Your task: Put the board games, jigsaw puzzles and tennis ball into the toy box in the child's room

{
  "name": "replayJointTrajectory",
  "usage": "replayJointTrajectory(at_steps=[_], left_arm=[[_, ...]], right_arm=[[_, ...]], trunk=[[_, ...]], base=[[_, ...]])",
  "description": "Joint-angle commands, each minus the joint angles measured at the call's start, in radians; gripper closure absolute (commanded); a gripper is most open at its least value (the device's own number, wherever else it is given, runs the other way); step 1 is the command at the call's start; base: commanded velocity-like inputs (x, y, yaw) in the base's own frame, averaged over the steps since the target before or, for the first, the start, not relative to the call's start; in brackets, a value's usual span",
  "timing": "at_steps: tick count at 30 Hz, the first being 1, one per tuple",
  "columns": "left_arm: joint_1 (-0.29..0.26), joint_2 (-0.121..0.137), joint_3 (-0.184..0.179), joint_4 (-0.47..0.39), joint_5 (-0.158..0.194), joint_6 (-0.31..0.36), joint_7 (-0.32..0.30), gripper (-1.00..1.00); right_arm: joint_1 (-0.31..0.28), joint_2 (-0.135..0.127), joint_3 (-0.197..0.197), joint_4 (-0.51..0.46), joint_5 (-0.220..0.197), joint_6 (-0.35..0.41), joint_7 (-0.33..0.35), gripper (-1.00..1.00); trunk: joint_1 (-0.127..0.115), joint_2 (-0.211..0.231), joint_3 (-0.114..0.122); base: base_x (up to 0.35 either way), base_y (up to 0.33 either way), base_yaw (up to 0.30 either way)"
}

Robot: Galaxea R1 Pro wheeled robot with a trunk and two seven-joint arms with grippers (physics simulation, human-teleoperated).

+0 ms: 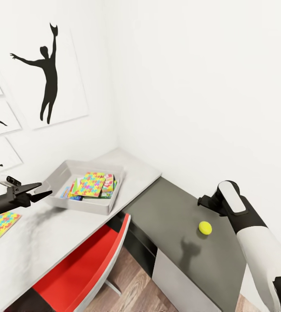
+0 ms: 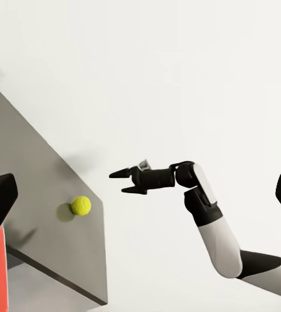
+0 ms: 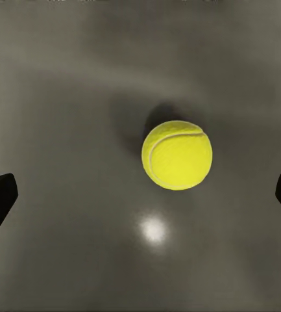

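Red chair (image 1: pixel 86 264) tucked under; wall prints (image 1: pixel 49 73) above.

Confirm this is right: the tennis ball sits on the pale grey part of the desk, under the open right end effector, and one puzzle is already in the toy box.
Not quite. The tennis ball sits on the dark grey part of the desk, as the head view shows. The rest holds: the right end effector hangs open above it, and one puzzle already lies in the toy box.

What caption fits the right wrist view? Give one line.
Open right hand above the ball on the dark desk.
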Motion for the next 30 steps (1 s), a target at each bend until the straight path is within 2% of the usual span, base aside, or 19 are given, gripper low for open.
replayJointTrajectory(at_steps=[1,11,13,16,20,30], left_arm=[[-0.001,0.000,-0.001,0.000,0.000,0.009,-0.003,-1.00],[-0.001,0.000,-0.001,0.000,0.000,0.003,-0.003,-1.00],[-0.001,0.000,-0.001,0.000,0.000,0.003,-0.003,-1.00],[-0.001,0.000,-0.001,0.000,0.000,0.000,-0.003,-1.00],[-0.001,0.000,-0.001,0.000,0.000,-0.004,-0.003,-1.00],[-0.001,0.001,0.000,0.001,0.000,-0.005,-0.004,-1.00]], right_arm=[[-0.005,-0.001,0.004,0.000,-0.009,0.003,-0.010,-1.00],[-0.018,-0.003,0.003,0.001,-0.002,0.001,-0.011,-1.00],[-0.019,-0.003,0.002,0.002,0.016,0.001,-0.011,-1.00],[-0.020,-0.002,-0.002,0.002,0.063,0.001,-0.010,-1.00],[-0.020,0.000,-0.005,0.002,0.099,0.001,-0.009,-1.00],[-0.019,0.001,-0.009,0.013,0.112,-0.002,-0.009,-1.00]], trunk=[[0.001,-0.002,-0.004],[0.001,-0.002,-0.020],[0.001,-0.002,-0.023],[0.001,-0.002,-0.028],[0.001,-0.002,-0.035],[0.001,-0.002,-0.051]], base=[[0.000,0.000,0.000],[0.000,0.000,0.000],[0.000,0.000,0.000],[0.000,0.000,0.000],[0.000,0.000,0.000],[0.000,0.000,0.000]])
